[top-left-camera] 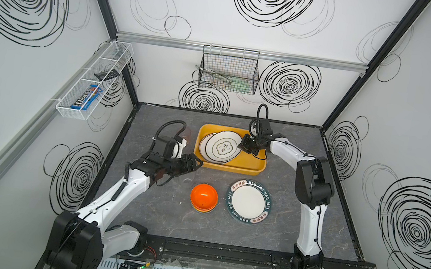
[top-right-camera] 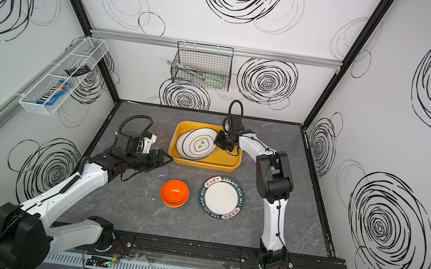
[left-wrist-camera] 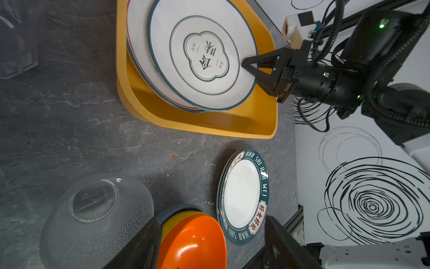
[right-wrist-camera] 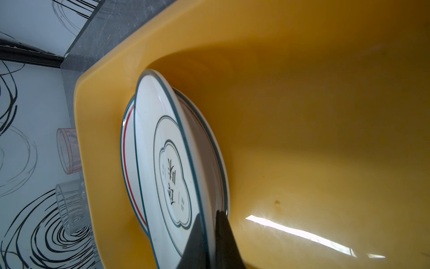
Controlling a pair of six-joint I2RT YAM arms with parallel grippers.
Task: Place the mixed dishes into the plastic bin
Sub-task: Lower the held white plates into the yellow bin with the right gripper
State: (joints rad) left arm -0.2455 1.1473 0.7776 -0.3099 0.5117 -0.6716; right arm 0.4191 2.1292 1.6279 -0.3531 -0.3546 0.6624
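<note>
The right arm rises from the front edge of the bench near the right corner. It folds at a high elbow and sends its forearm back and leftward over the plastic bin. The right gripper points mostly down and partly left. Its fingers are pinched tight on the right rim of the top plate, one above the rim and one beneath.

That plate is white, with a thin dark-green edge and characters in a central frame. It faces up but is tilted: the gripped side is raised and the opposite side sits low toward the bin's left wall. It overlaps a lower plate that has a red line inside its rim. The far edge seems to rest on that plate, though the contact is not clear. The bin lies near the middle of the back edge, its long axis parallel to that edge.

The left arm reaches diagonally from the front-left corner. Its wrist is bent so that the left gripper points right, just beside the bin's front-left corner. Its fingers are spread wide and hold nothing.

A clear cup sits on the bench just in front of the left gripper. The stacked bowls, orange on top, stand mid-bench, and a green-banded plate lies flat just to their right. A pinkish cup stands left of the bin.
</note>
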